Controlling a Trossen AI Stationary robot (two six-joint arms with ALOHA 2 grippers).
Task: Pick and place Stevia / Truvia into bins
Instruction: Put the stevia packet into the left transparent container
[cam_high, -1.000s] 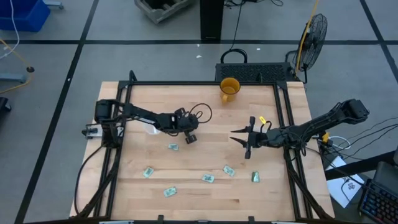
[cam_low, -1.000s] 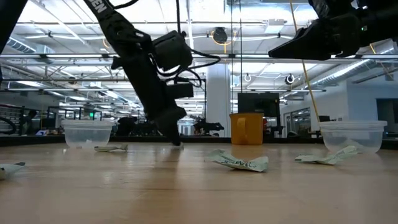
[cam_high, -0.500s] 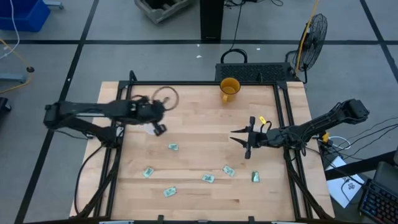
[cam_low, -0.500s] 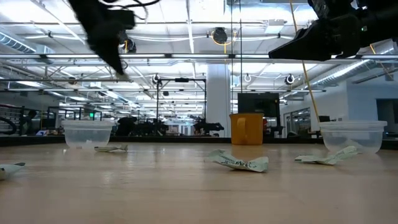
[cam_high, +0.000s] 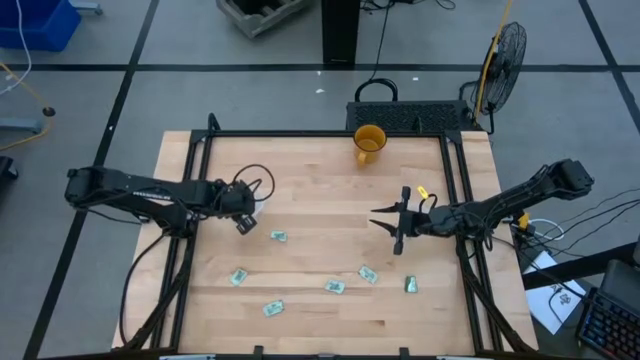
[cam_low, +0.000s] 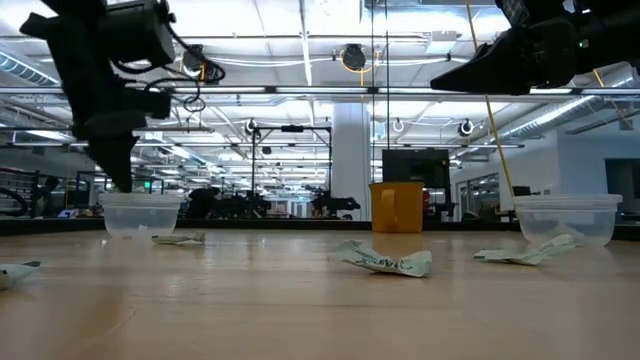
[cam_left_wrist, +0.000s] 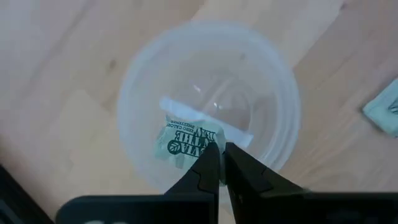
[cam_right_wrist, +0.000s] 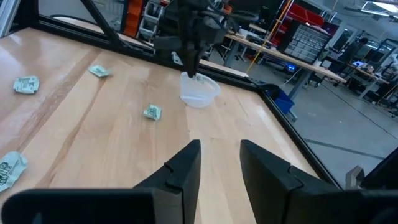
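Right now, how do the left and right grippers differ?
The left gripper has its fingers shut on a packet; the right gripper has its fingers open and holds nothing. The left gripper hangs over the clear cup; the right gripper hovers over bare wood on the right of the table. Both are dark, two-fingered and raised off the table.

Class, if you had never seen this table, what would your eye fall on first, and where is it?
The left gripper, fingers together, hangs right over a clear cup at the table's left side, a green packet pinched at its tips inside the cup. The right gripper hovers open above mid-table. Loose packets dot the near half, and a yellow cup stands at the far edge.
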